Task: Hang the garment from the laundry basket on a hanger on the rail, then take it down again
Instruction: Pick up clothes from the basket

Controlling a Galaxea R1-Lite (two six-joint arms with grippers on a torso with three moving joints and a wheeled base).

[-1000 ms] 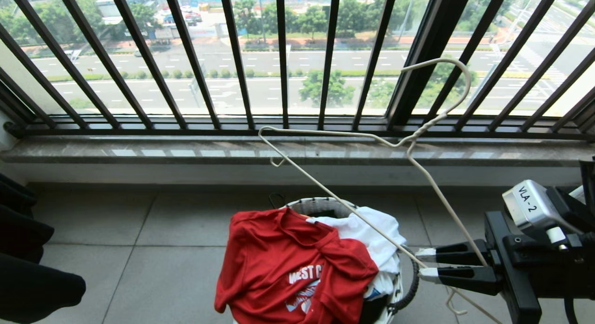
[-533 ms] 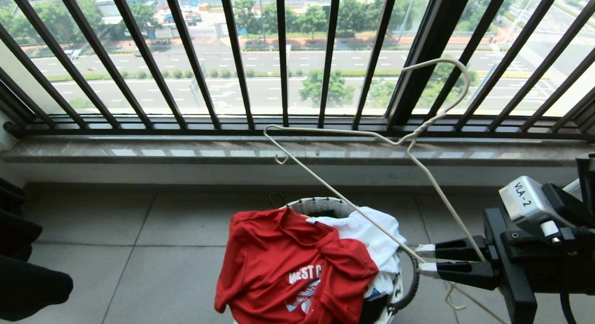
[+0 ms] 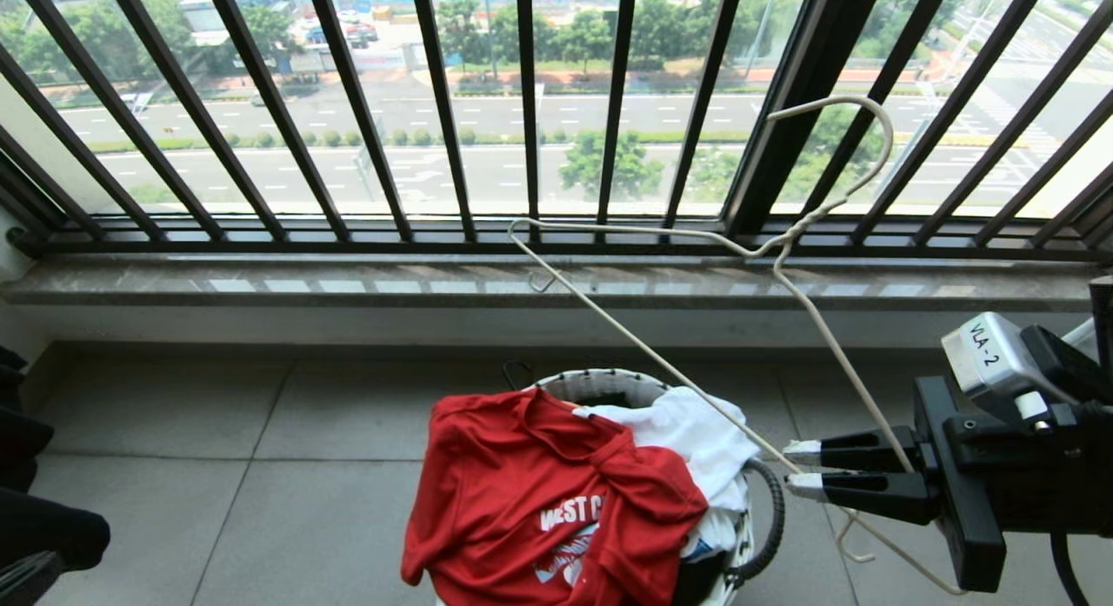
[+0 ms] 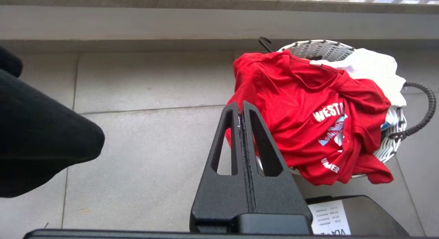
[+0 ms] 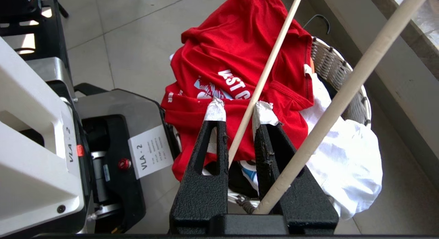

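Hanger [image 3: 696, 241] wire is gripped by the right gripper [image 3: 804, 469] at the right edge of the head view, with the taped fingertips [image 5: 215, 109] closed narrowly on a thin bar of it near one corner; in the right wrist view a thin rod is seen passing between the two fingers, while a thicker-looking length of the same white wire crosses in front of the gripper body. The hanger is held tilted in the air, its hook raised against the black window railing [image 3: 530, 110] and its far corner level with the stone sill [image 3: 261, 284]. One long side is stretched diagonally over the laundry basket [image 3: 600, 384]; whether it touches the clothes cannot be told.

The garment [image 3: 539, 493], a red T-shirt with white lettering, is draped over the near and left side of the basket and hangs down past the rim. Just beside it, on the basket's right side, a white cloth [image 3: 696, 441] is heaped. A black coiled handle [image 3: 769, 519] is seen curving off the basket's right flank. The basket is set on the grey tiled floor [image 3: 217, 441] near the wall under the sill.

The left gripper [image 4: 241, 110] is shown only in the left wrist view, its black fingers pressed fully together with nothing between them, held above the floor just beside the garment's hanging edge. A dark rounded shape [image 3: 43, 519] is visible at the left edge of the head view.
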